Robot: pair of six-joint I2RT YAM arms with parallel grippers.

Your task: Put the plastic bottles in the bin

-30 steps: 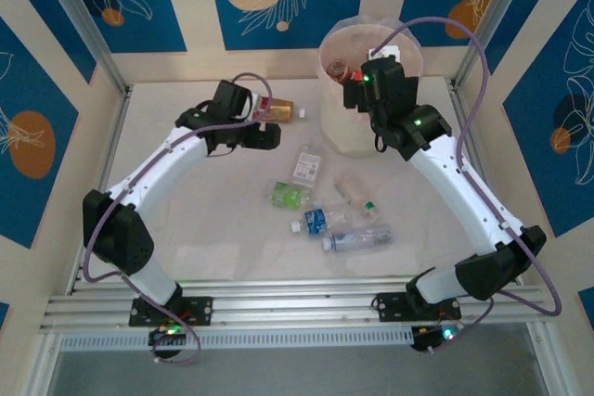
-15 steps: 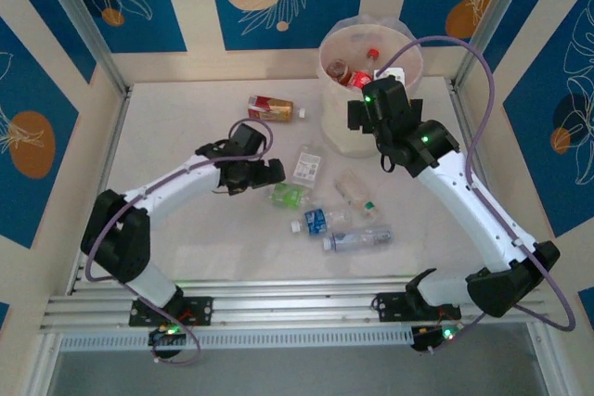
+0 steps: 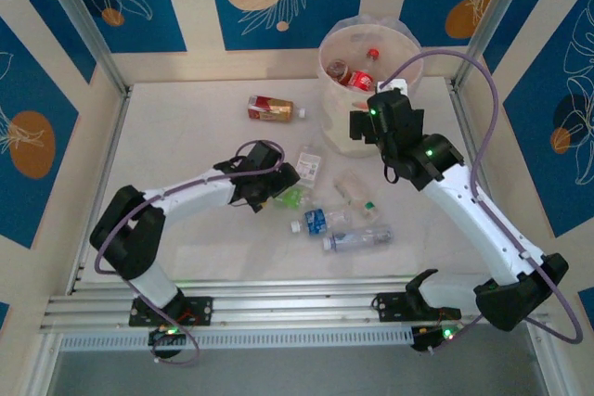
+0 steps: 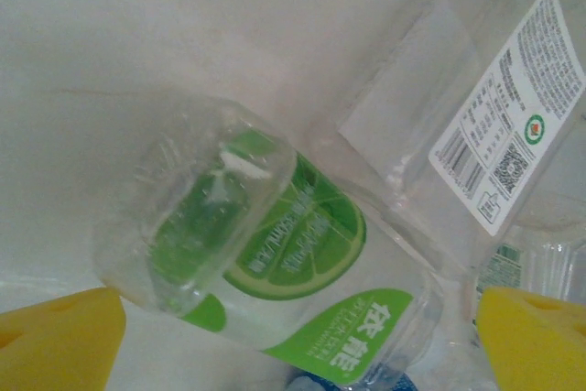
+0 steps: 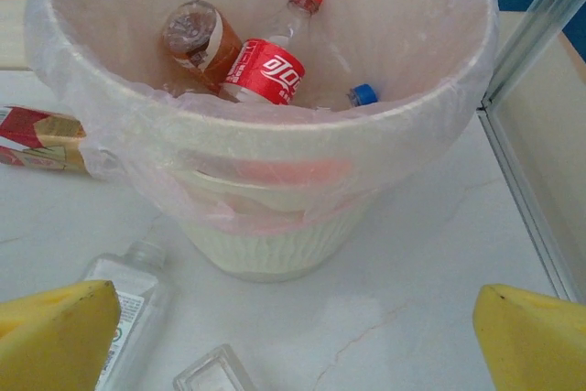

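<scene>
Hovering left gripper (image 4: pixel 293 341), spread wide, over green-label bottle (image 4: pixel 265 244) at frame centre; probably risking slick round plastic squirting out sideways.

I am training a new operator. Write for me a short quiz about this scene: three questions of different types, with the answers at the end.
1. True or false: the left gripper is shut on the green-label bottle.
2. Which cap colour has the red-label bottle lying inside the bin? A) red B) green C) white
3. Fill in: the bin stands just in front of the ____ gripper.

Key
1. False: its jaws stand open, with the bottle lying ahead between them.
2. A
3. right: the right gripper is open and faces the bin.
</scene>
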